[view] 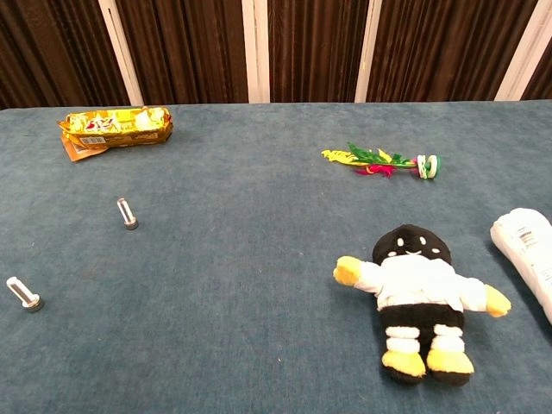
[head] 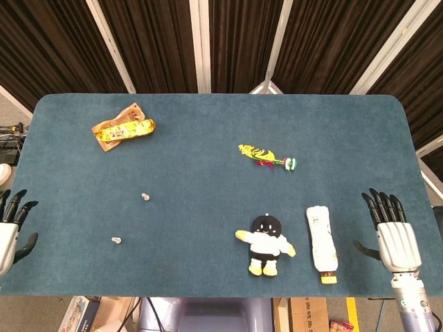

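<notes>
In the head view my left hand (head: 10,229) shows at the far left edge of the blue table (head: 208,117), fingers spread, holding nothing. The nearest thing to it is a small silver bolt (head: 116,241); a second bolt (head: 145,197) lies further in. My right hand (head: 394,234) hovers at the table's right front, fingers apart and empty, just right of a white bottle (head: 322,242) lying on its side. A black and white plush toy (head: 266,245) lies left of the bottle. The chest view shows neither hand, but does show the plush (view: 418,293) and both bolts (view: 127,213).
A gold snack packet (head: 123,128) lies at the back left, also in the chest view (view: 115,126). A yellow-green feather toy (head: 266,156) lies right of centre. Dark curtains with white posts stand behind the table.
</notes>
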Available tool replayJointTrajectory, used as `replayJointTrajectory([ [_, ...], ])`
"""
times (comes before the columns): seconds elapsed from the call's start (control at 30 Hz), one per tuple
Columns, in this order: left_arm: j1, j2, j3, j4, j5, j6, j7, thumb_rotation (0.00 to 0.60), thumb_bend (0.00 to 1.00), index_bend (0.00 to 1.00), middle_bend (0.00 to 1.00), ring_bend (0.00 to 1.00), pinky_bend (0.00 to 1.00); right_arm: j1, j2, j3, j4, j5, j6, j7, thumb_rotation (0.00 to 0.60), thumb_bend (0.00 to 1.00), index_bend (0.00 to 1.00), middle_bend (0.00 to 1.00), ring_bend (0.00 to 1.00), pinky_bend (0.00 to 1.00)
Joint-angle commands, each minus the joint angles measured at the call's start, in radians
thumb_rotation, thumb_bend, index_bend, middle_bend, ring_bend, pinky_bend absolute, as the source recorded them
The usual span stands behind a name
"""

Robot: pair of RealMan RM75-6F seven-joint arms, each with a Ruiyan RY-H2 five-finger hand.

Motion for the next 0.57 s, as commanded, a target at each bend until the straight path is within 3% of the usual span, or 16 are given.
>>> replayJointTrajectory([
  [0.03, 0.023, -0.041, -0.017, 0.053, 0.003, 0.024, -0.022, 0.600, 0.46, 0.23, 0.07, 0.00, 0.00, 0.000, 0.008, -0.003, 0.005, -0.017, 0.008, 0.004, 0.600, 0.11, 0.10, 0.07, 0.02, 0.00],
  [0.57, 0.043, -0.046, -0.075, 0.103, -0.052, -0.009, -0.098, 0.600, 0.46, 0.21, 0.07, 0.00, 0.00, -0.007, 0.032, -0.009, -0.020, -0.023, 0.011, 0.015, 0.600, 0.11, 0.10, 0.07, 0.02, 0.00],
])
